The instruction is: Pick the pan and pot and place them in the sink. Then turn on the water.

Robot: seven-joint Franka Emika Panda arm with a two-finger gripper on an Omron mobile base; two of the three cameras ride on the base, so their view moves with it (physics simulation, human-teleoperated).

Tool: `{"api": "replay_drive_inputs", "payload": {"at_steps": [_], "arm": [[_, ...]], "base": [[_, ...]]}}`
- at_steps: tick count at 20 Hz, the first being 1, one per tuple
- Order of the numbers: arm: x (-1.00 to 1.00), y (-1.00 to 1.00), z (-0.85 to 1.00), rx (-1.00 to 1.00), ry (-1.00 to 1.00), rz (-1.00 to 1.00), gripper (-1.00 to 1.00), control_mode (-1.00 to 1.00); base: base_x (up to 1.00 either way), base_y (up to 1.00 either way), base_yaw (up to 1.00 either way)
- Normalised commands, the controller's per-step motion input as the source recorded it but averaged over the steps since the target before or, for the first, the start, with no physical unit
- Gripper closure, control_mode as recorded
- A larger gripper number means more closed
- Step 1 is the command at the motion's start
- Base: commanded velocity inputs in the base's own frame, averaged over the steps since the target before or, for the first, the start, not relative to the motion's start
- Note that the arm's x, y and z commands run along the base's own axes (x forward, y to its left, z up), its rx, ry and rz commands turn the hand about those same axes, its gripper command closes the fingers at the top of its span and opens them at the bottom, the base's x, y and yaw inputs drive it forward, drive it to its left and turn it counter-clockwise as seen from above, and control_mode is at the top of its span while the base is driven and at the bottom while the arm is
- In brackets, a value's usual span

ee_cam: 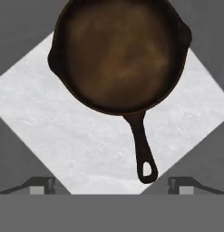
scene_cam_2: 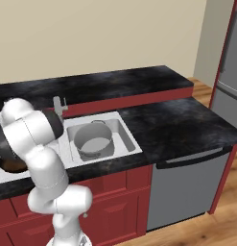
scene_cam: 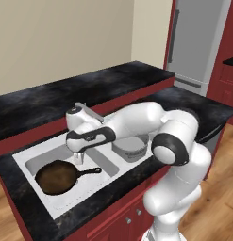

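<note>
pan (scene_cam: 57,177) is seen lying flat in the sink (scene_cam: 23,157), lower left of the left base view, in the basin nearer the frame's left edge, handle pointing right toward the divider. pot (scene_cam: 130,147) is seen upright in the other basin, at frame centre, partly hidden by the arm. gripper (scene_cam: 78,158) is held just above the pan's handle end, jaws spread apart, nothing between them. a black counter (scene_cam: 37,106) runs across the upper left.

right base view: pot (scene_cam_2: 93,140) is seen standing in the sink's (scene_cam_2: 130,139) basin at centre left. a sliver of the pan (scene_cam_2: 13,166) shows at the left edge behind the arm. faucet (scene_cam_2: 59,105) stands at the sink's back rim.

hand view: pan (ee_cam: 120,54) is recorded in the upper half, handle reaching down toward lower centre over the white basin floor (ee_cam: 45,118). both fingertips (ee_cam: 41,185) sit wide apart at the bottom, either side of the handle end, not touching it.
</note>
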Motion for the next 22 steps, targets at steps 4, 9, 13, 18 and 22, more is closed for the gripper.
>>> {"api": "replay_drive_inputs", "payload": {"at_steps": [4, 9, 13, 18, 22], "arm": [[-0.29, -0.17, 0.33, 0.0, 0.0, -0.12, -1.0, -1.0], [-0.32, -0.26, 0.49, 0.0, 0.0, -0.15, -1.0, -1.0], [-0.34, -0.03, 0.68, 0.0, -0.01, -0.02, -1.0, -1.0], [-0.3, -0.08, 0.73, 0.0, -0.03, 0.0, -1.0, -1.0], [-0.18, -0.49, 0.56, 0.05, -0.03, 0.0, -1.0, -1.0]], "base": [[0.0, 0.0, 0.0], [0.0, 0.0, 0.0], [0.0, 0.0, 0.0], [0.0, 0.0, 0.0], [0.0, 0.0, 0.0]]}}
